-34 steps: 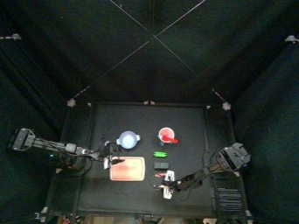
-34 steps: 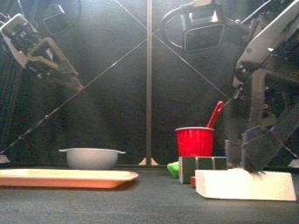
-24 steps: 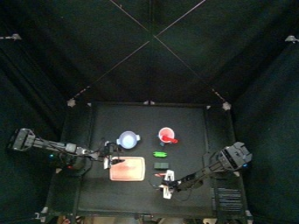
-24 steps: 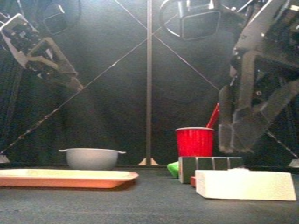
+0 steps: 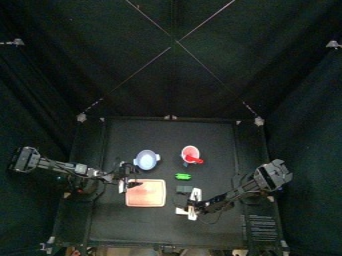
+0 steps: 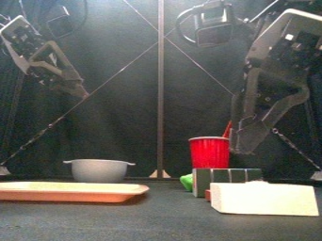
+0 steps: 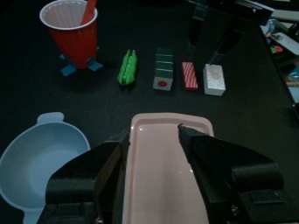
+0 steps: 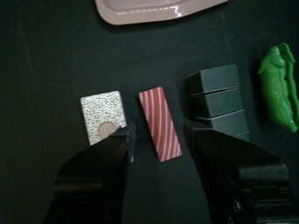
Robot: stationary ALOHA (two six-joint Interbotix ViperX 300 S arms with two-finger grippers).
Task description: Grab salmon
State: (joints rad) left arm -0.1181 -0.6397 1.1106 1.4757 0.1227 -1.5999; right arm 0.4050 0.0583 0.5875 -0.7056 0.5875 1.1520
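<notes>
Salmon (image 8: 160, 124): red-striped flat block btwn open right gripper (image 8: 162, 143) jaws; left gripper (image 7: 156, 150) open

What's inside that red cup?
A red stick-like handle leans out of the red cup. Its lower end, and anything else at the bottom, is hidden by the cup's wall.

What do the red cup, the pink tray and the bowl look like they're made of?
The red cup looks like thin glossy plastic, with a pale rolled rim. The pink tray seems to be smooth moulded plastic or melamine: light glints on its raised edge. The bowl looks like matte pale-blue plastic, though glazed ceramic can't be ruled out.
</notes>
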